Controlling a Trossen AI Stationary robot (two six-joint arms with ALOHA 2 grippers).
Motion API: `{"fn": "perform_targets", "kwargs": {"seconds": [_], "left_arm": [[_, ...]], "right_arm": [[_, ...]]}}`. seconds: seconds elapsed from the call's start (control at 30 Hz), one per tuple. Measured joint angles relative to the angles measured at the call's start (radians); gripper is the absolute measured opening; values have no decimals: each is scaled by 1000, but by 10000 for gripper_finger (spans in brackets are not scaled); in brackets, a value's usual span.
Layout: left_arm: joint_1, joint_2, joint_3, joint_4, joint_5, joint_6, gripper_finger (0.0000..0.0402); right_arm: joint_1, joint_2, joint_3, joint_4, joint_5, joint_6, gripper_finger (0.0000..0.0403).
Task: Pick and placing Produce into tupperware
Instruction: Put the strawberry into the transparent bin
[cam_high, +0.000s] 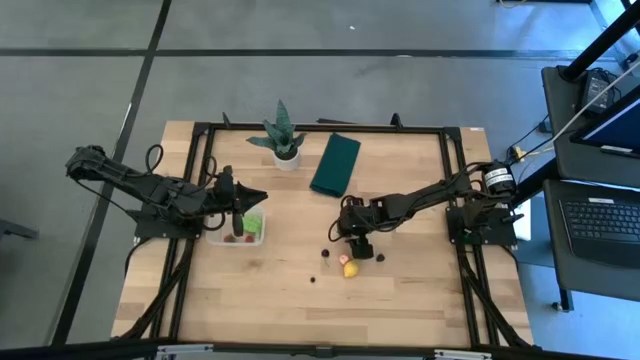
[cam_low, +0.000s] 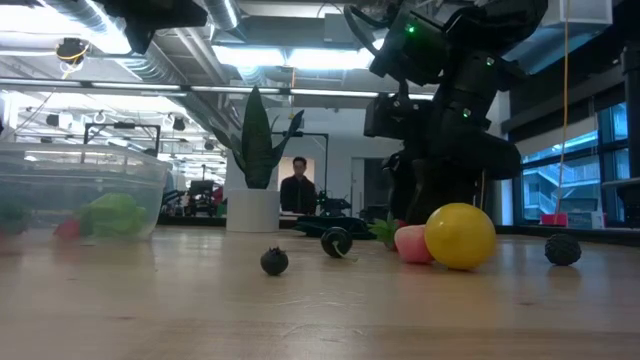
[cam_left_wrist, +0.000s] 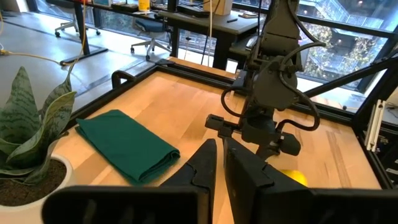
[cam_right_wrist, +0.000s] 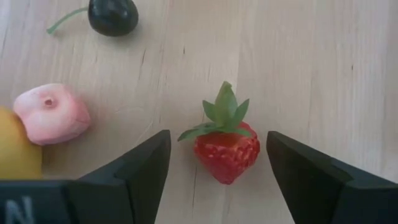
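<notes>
Wooden worktop (cam_high: 300, 290), high view: we see the tupperware (cam_high: 243, 229) under our left gripper (cam_high: 229, 212), green and red produce inside.
Low view: yellow piece (cam_low: 460, 236) beside pink piece (cam_low: 410, 243).
Left wrist: jaws narrow, nearly closed.
Right wrist: right gripper (cam_right_wrist: 217, 155) jaws wide, flanking the strawberry (cam_right_wrist: 226, 151).

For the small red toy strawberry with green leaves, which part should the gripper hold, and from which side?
Probably the red toy strawberry across its wide red body, from above. It lies flat on the wooden table, between the open right gripper fingers; the green leaves are thin and would likely slip.
</notes>
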Motion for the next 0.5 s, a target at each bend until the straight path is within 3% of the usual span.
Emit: {"fn": "perform_targets", "kwargs": {"seconds": [0.5], "left_arm": [[0,0,0,0,0,0,6]], "right_arm": [[0,3,0,-2,0,-3,267]]}}
